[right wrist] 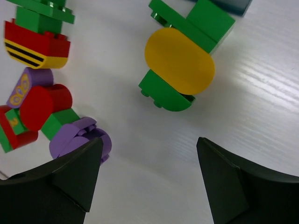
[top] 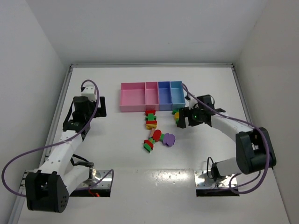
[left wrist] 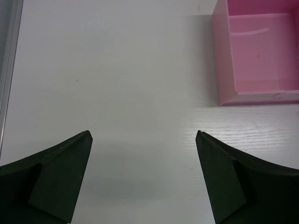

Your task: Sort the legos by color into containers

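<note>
The containers stand in a row at the back of the table: wide pink [top: 132, 96], narrow pink [top: 151, 94], purple-blue [top: 164, 94] and light blue [top: 176, 94]. All the legos lie loose in front of them. A yellow oval on green bricks [right wrist: 180, 60] lies just beyond my right gripper [right wrist: 147, 142], which is open over bare table. Left of it are a red, yellow and green stack [right wrist: 37, 46], a red and green clump [right wrist: 39, 105] and a purple piece [right wrist: 77, 137] by the left fingertip. My left gripper [left wrist: 142, 135] is open and empty, left of the wide pink bin [left wrist: 223, 60].
White walls close the table in at the back and both sides. Purple cables loop from each arm. The arm bases [top: 93, 179] stand at the near edge. A bare strip of table lies between the left gripper [top: 99, 106] and the bins.
</note>
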Action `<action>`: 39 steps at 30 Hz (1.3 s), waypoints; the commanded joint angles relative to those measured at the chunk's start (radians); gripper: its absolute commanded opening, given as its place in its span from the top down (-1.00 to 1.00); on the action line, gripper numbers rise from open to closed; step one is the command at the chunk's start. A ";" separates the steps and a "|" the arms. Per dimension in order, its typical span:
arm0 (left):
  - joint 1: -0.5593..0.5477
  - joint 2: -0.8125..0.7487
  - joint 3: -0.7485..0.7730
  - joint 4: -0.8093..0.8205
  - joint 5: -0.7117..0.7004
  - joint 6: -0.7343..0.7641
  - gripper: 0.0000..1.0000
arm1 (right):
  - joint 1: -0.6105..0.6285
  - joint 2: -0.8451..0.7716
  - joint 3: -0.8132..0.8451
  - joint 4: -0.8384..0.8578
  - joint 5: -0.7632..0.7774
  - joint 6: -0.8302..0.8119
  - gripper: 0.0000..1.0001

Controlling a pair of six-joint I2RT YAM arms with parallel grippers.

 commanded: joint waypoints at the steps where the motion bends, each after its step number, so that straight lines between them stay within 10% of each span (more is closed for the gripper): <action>1: 0.004 0.013 0.038 0.039 -0.033 -0.024 -1.00 | 0.070 0.066 0.050 0.052 0.189 0.106 -0.64; 20: 0.004 0.059 -0.002 0.120 -0.062 0.005 -1.00 | 0.222 0.351 0.202 0.112 0.517 0.256 -0.52; 29: 0.004 0.077 -0.011 0.149 -0.051 0.043 -1.00 | 0.222 0.336 0.178 0.112 0.547 0.266 0.50; 39: 0.013 -0.047 -0.051 0.059 0.235 0.227 -1.00 | 0.222 -0.026 0.055 0.046 0.270 0.053 1.00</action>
